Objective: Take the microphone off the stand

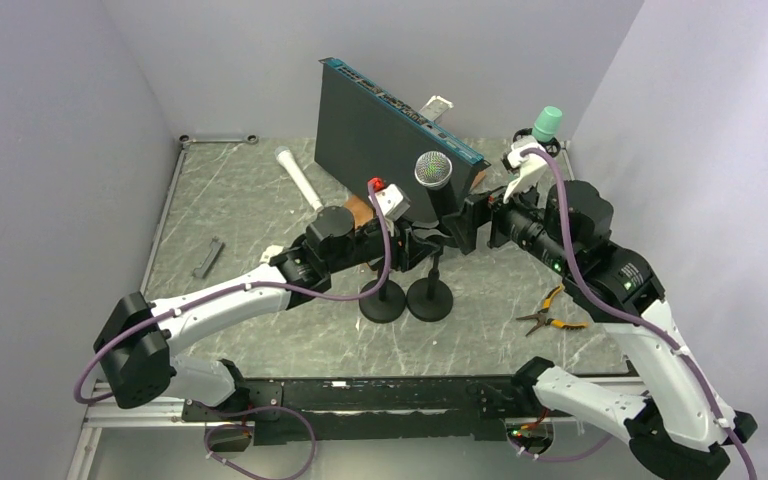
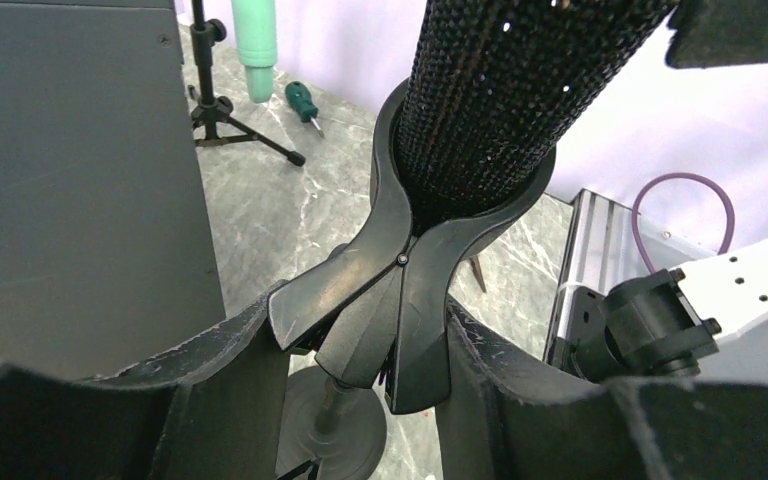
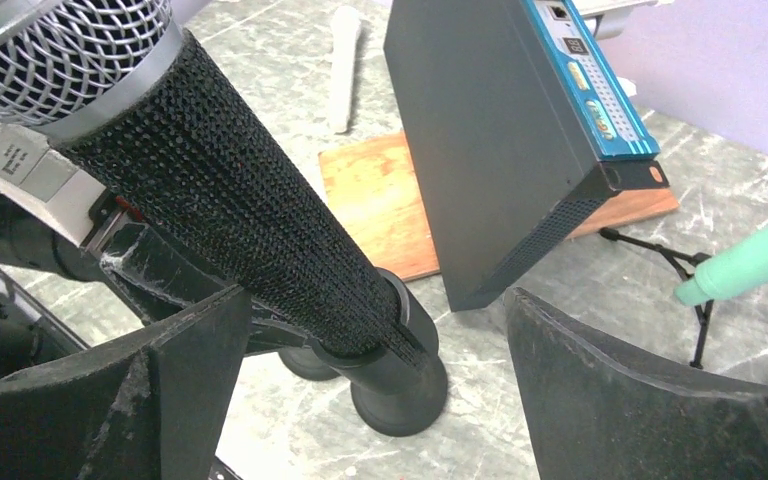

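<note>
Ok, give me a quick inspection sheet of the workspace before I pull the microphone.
Surface: grey marbled tabletop, items mostly toward the back.
Job's things: silver-headed black microphone seated in black plastic clip on black round-based stand.
Clutter: dark grey box with blue edge, wooden board, white tube, yellow-handled pliers, mint-green microphone on tripod.
Grippers: left claw squeezing the clip's levers; right claw open, fingers either side of the microphone body.
Cables: purple cable along each arm.
Surroundings: pale lilac walls.
</note>
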{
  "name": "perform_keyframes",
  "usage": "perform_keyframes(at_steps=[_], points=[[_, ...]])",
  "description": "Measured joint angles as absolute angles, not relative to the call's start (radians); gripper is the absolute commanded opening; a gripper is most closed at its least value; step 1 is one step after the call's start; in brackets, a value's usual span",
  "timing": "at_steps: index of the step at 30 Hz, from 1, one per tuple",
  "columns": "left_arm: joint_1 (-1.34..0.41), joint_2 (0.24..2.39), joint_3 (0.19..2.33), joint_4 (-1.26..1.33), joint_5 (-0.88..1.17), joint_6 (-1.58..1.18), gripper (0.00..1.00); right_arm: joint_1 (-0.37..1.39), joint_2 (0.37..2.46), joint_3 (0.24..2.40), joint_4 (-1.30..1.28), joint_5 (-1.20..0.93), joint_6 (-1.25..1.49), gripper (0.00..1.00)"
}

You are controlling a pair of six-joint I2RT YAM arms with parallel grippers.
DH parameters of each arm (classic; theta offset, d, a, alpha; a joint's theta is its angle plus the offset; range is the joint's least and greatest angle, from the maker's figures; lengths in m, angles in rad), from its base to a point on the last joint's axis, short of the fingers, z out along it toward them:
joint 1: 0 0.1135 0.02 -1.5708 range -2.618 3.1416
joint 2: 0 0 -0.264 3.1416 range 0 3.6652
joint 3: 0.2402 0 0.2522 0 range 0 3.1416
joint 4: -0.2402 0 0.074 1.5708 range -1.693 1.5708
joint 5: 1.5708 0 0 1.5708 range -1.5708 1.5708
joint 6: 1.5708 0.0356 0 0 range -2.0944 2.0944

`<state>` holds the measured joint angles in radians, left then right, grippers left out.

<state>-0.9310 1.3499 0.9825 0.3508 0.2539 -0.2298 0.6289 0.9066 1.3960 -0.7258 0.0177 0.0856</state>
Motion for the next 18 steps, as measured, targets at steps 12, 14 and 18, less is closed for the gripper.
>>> perform_keyframes(at_steps=[12, 14, 18], points=[[-0.964, 1.350, 0.981, 0.350, 0.141, -0.266, 0.00, 0.992, 1.019, 1.438, -0.733, 0.400, 0.081, 0.86], [-0.965, 1.350, 0.981, 0.348, 0.134, -0.268, 0.00, 1.063, 1.061, 1.443, -0.725, 0.546, 0.061, 0.82], [-0.967, 1.349, 0.981, 0.346, 0.121, -0.275, 0.00, 1.113, 1.115, 1.443, -0.707, 0.719, 0.036, 0.77]])
